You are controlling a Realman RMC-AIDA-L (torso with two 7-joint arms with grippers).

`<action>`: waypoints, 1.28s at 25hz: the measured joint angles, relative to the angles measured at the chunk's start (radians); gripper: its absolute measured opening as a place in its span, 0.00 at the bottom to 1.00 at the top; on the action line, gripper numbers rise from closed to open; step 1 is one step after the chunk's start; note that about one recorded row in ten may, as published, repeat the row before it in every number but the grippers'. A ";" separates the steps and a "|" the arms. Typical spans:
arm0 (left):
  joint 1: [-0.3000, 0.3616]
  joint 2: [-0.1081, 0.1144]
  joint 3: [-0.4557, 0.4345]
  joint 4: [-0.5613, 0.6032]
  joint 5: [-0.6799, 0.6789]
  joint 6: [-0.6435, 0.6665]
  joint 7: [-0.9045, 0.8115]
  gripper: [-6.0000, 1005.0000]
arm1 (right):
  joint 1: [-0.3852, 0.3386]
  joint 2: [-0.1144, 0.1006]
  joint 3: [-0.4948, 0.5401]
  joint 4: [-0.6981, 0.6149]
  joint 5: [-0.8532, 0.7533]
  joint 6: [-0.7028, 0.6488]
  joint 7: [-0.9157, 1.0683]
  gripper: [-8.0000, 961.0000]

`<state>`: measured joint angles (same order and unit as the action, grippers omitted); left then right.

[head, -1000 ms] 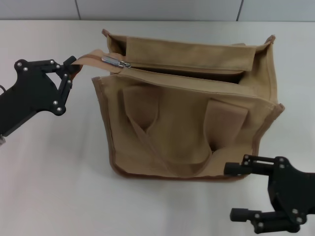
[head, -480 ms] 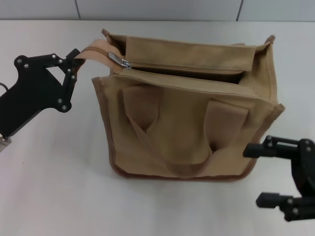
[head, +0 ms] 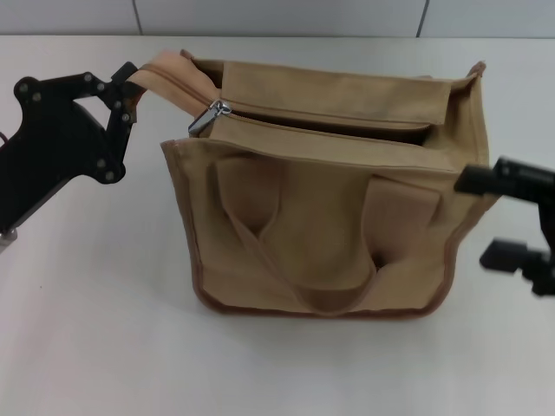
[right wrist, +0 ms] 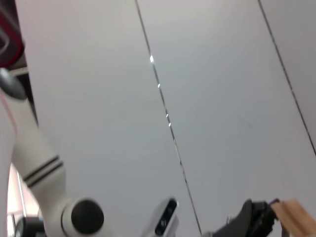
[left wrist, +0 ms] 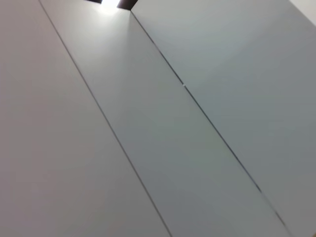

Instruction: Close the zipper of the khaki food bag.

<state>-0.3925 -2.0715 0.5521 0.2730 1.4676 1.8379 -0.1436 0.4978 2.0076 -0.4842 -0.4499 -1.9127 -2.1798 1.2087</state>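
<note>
Your left gripper (head: pixel 132 80) is pinching the zipper (head: pixel 186 87) tape end at the bag (head: pixel 329 217)'s far-left corner — slider (head: pixel 211 116) sitting just beside it, mouth gaping. Your right gripper (head: pixel 499 217) is hovering open-fingered — holding nothing — beside the bag's right edge on the table (head: pixel 95 329).

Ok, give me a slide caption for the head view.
Left gripper pinches the zipper tail; open right gripper nears the bag, zip still open.
</note>
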 joint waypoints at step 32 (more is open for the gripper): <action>-0.064 -0.003 0.000 -0.001 -0.014 0.050 -0.094 0.01 | 0.365 0.030 -0.235 -0.011 0.064 0.347 0.839 0.80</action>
<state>-0.4570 -2.0740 0.5522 0.2715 1.4536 1.8876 -0.2378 0.8626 2.0375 -0.7190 -0.4605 -1.8491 -1.8328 2.0474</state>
